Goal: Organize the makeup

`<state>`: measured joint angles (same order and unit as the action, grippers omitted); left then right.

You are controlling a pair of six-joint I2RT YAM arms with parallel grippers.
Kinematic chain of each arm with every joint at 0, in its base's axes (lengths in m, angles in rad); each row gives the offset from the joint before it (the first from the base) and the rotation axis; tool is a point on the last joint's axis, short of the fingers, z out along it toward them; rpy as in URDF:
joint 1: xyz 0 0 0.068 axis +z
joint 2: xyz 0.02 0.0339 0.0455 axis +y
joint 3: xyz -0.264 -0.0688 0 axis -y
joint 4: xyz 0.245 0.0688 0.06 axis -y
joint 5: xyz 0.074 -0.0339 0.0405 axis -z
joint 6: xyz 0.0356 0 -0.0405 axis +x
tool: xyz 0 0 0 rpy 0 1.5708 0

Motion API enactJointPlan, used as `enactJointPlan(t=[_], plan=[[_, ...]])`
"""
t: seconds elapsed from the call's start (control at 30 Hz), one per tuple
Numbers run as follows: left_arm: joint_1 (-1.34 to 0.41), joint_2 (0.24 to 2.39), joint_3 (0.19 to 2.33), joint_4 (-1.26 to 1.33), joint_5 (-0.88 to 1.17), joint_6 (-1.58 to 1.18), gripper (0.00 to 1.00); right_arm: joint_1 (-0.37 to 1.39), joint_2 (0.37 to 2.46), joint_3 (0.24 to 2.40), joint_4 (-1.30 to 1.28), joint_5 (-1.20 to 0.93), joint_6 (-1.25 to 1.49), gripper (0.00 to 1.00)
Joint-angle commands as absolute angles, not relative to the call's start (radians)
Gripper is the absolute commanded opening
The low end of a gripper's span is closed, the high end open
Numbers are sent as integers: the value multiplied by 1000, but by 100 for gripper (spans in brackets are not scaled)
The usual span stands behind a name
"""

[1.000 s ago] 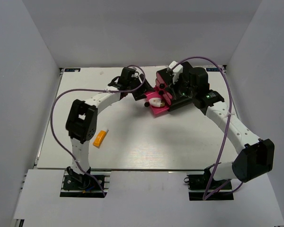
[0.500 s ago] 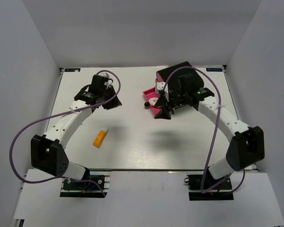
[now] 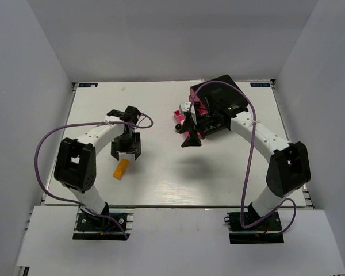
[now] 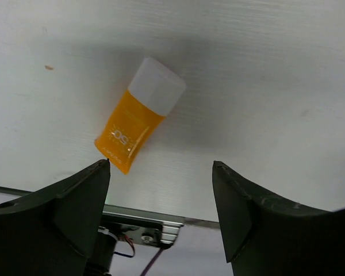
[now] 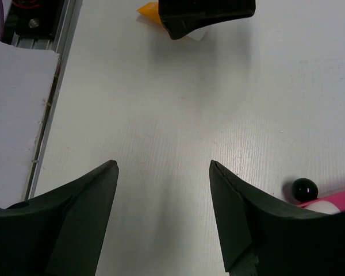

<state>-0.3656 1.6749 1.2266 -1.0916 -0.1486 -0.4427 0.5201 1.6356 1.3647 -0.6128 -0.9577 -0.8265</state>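
Orange tube (image 3: pixel 121 168) lies flat on the counter (image 3: pixel 218 172) in the near left part, apart from everything else. Its long axis runs on a slant, from near-left to far-right. In the left wrist view the white cap (image 4: pixel 157 86) is the end that points away from the jaws, and the orange body (image 4: pixel 128 133) comes back toward them.

The left arm (image 3: pixel 98 135) is the nearer one by a wide margin. The left jaws are spread wide and hold nothing, hanging right over the tube's far end. Seen from the wrist, the tube sits ahead of the tips and a little to the left of the gap's middle line, its tail end close to the left fingertip. Judged from this, the jaws need a small shift to that side and a slight turn of the wrist to come square across the tube before they go down.

The right jaws are also spread and empty, well off to the right, beside the pink drawer (image 3: pixel 178 114) that sticks out of the black box (image 3: pixel 218 95). Bare counter lies between them and the tube.
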Motion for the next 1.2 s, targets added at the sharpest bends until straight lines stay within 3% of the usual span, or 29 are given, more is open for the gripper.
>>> enactJointPlan(t=[0.0,0.37,0.43,0.57,0.87,0.93,1.03,1.07,1.17], plan=[[-365,1701,1210,-1068,-222,-356,82,522,1591,1341,-618,-974,-845,71],[-354,1865,1224,-980,-212,-305,76,511,1546,1305,-606,-928,-836,73],[-354,1884,1221,-965,-189,-301,71,514,1546,1302,-607,-927,-839,73],[-345,1898,1200,-946,-170,-304,46,512,1545,1302,-606,-928,-834,72],[-336,1792,1247,-908,-39,-327,22,514,1543,1315,-595,-905,-822,69],[-345,1754,1268,-867,105,-337,16,511,1534,1309,-524,-852,-760,61],[-365,1735,1314,-767,286,-397,13,502,1519,1318,-425,-786,-677,38],[-365,1732,1324,-700,334,-420,13,497,1517,1327,-404,-750,-649,23],[-365,1738,1324,-527,481,-520,12,483,1502,1338,-324,-696,-566,8]])
